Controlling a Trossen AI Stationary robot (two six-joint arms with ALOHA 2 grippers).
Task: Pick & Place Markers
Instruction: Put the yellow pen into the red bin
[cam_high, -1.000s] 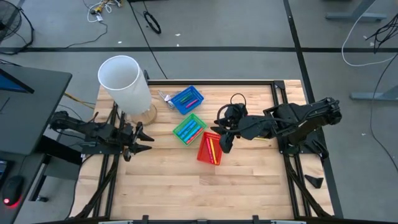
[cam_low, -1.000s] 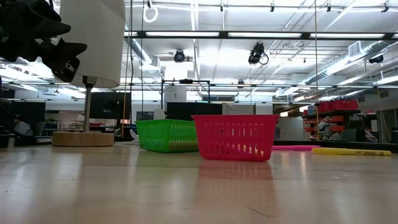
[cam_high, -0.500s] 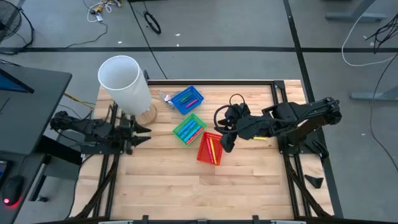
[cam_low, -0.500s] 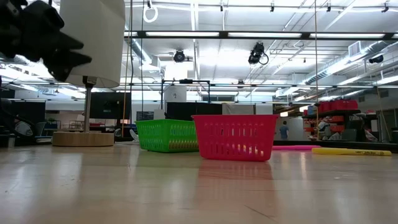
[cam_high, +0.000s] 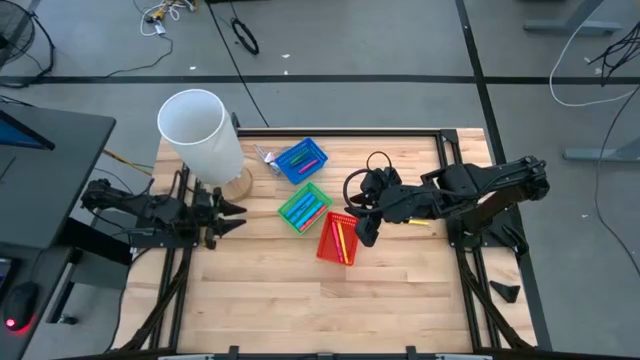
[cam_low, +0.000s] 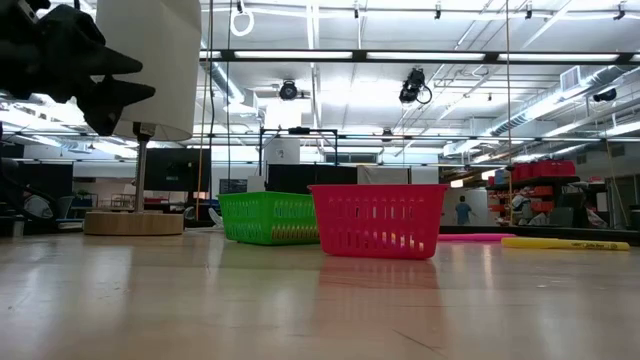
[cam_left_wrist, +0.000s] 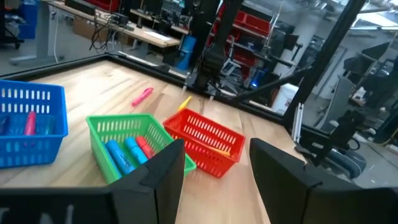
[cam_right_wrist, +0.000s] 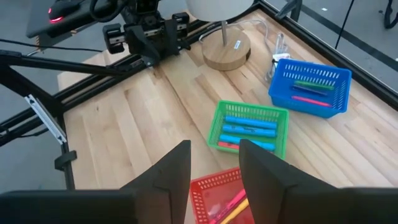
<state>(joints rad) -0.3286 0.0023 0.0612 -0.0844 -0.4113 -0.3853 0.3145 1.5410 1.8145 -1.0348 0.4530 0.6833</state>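
Markers (cam_right_wrist: 250, 130) lie sorted in the blue (cam_high: 301, 160), green (cam_high: 304, 206) and red basket (cam_high: 337, 238) mid-table (cam_high: 270, 290), with a pink (cam_left_wrist: 142, 96) and a yellow one (cam_low: 565, 243) loose on the wood. Right tool (cam_high: 365, 233) hovers over the red basket, fingers apart, empty; left tool (cam_high: 232, 215) waits beside the lamp (cam_high: 203, 135), also parted.

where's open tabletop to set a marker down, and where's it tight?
Free: the bare wooden tabletop along the near edge, below the red mesh basket, and the stretch between the left gripper and the green mesh basket. Crowded: the far middle, where the blue mesh basket, green and red baskets cluster, with the right gripper at the red one.
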